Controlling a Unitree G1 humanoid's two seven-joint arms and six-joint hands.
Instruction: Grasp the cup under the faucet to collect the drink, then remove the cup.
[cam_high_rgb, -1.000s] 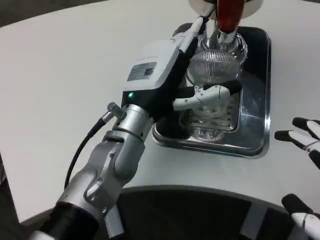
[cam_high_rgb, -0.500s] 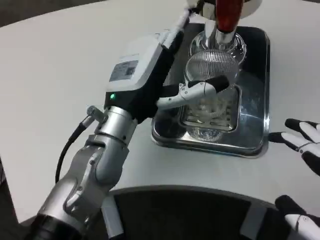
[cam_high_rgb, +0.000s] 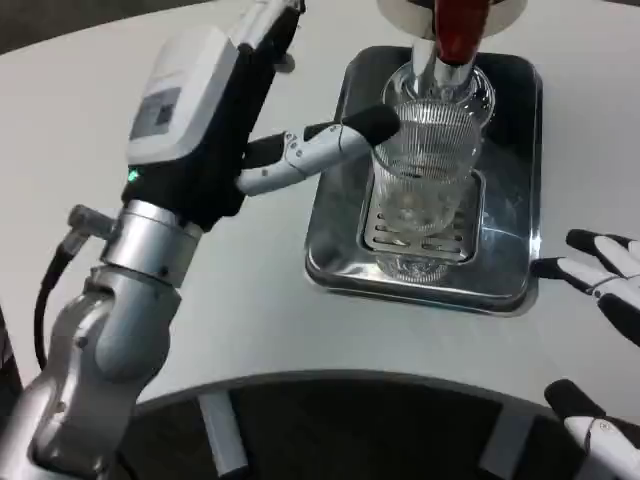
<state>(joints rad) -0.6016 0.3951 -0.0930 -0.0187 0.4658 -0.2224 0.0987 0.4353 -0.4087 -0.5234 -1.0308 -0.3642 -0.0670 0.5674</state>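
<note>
A clear ribbed glass cup (cam_high_rgb: 425, 160) stands upright on the slotted grate of a shiny metal drip tray (cam_high_rgb: 510, 270), right under the faucet with its red handle (cam_high_rgb: 458, 30). My left hand (cam_high_rgb: 210, 110) is to the left of the cup with its fingers apart. One white finger with a black tip (cam_high_rgb: 368, 124) reaches right and ends at the cup's left wall; I cannot tell whether it touches. The other fingers point up and away at the top. My right hand (cam_high_rgb: 605, 280) lies with spread fingers at the right edge, beside the tray.
The white table (cam_high_rgb: 120, 60) stretches wide to the left and behind the tray. The table's curved front edge runs across the bottom, with dark floor below it.
My left hand has pulled back to the left from around the cup, which stays on the grate. The right hand has barely moved.
</note>
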